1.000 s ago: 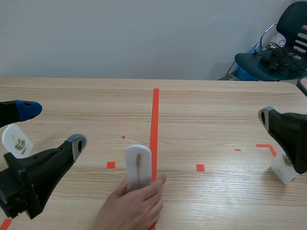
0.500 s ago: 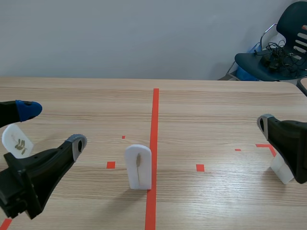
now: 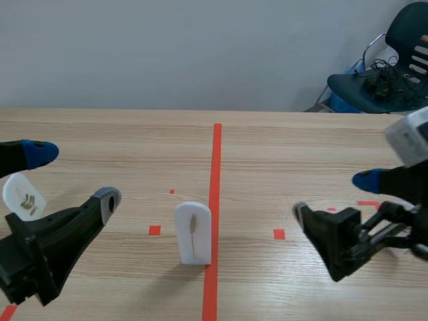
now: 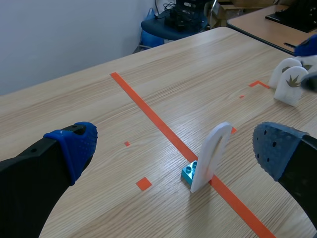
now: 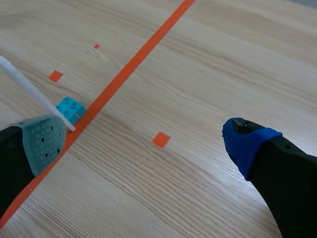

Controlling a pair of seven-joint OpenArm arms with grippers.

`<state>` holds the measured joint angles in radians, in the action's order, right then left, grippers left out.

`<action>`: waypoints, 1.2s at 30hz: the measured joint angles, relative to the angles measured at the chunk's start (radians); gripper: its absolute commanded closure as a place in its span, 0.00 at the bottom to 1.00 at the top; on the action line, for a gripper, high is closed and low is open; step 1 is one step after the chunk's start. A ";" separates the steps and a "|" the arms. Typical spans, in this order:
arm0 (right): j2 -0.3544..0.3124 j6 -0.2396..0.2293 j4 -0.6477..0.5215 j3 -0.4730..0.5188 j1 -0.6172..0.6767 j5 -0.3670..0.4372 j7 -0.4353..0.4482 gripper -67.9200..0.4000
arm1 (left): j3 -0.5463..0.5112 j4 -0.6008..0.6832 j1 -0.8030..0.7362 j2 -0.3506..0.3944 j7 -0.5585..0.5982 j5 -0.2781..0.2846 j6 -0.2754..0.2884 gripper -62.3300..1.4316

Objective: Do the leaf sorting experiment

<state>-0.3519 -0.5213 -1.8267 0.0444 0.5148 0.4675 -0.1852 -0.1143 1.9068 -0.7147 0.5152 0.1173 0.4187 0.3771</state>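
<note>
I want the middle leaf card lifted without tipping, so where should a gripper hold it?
Probably the rounded top of the leaf card, from above, pinching its two flat faces: it stands upright, thin, against a small blue brick.

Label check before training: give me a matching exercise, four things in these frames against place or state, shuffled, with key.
1 middle card
2 teal block
3 right gripper
4 chair

A beyond the table
B open, right of the tape line
C upright at the tape line
D against the card's base

Pairs: 1-C, 2-D, 3-B, 4-A
</note>
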 measured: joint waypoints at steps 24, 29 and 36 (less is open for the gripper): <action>0.205 0.117 0.725 -0.666 -0.486 -0.512 0.494 0.38 | 0.000 0.000 0.000 0.000 0.000 0.000 0.000 0.00; 0.183 0.116 0.716 -0.665 -0.465 -0.512 0.465 0.51 | 0.000 0.000 0.000 0.000 0.000 0.000 0.000 0.00; 0.157 0.118 0.716 -0.655 -0.462 -0.513 0.465 0.93 | 0.000 0.000 0.000 0.000 0.000 0.000 0.000 0.00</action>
<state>-0.1947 -0.4034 -1.1107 -0.6109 0.0532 -0.0452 0.2798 -0.1143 1.9068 -0.7147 0.5152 0.1169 0.4187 0.3771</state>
